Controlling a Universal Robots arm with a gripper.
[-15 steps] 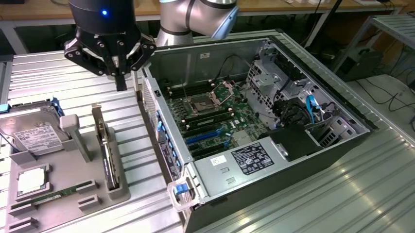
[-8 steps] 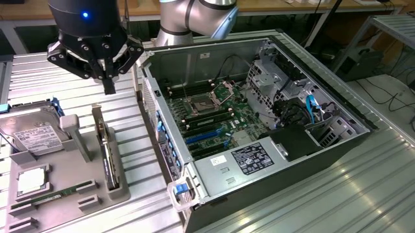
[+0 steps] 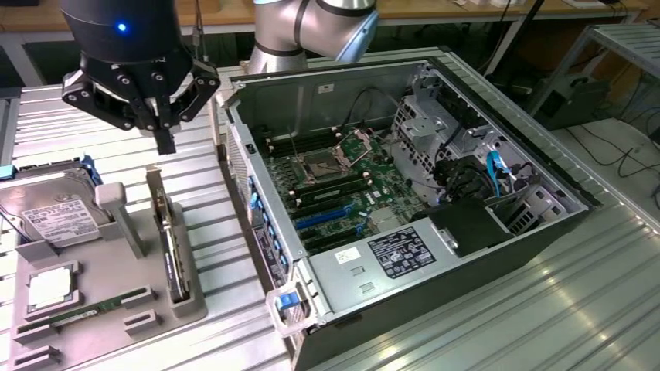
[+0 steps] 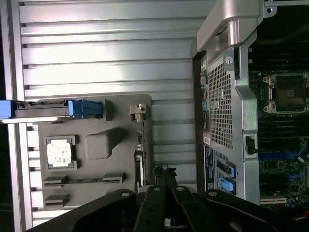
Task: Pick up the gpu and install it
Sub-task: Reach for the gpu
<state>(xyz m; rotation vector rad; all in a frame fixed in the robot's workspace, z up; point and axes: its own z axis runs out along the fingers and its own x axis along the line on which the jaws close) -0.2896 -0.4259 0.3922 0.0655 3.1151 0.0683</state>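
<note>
Item: gpu (image 3: 170, 247), standing on edge in the grey holder (image 3: 113, 290).
Exterior view: my gripper (image 3: 165, 144) hangs above it, fingers pressed together, empty. Wrist view: the gpu (image 4: 140, 145) is a thin dark edge (silver bracket at one end), near my gripper (image 4: 165, 172).

Glare streaks the ribbed table (image 4: 111, 72); the computer case (image 4: 219, 106) interior lies dim.

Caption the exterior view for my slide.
Shut gripper hovers over the gray tray by the edge-standing gpu, open computer case alongside.
</note>
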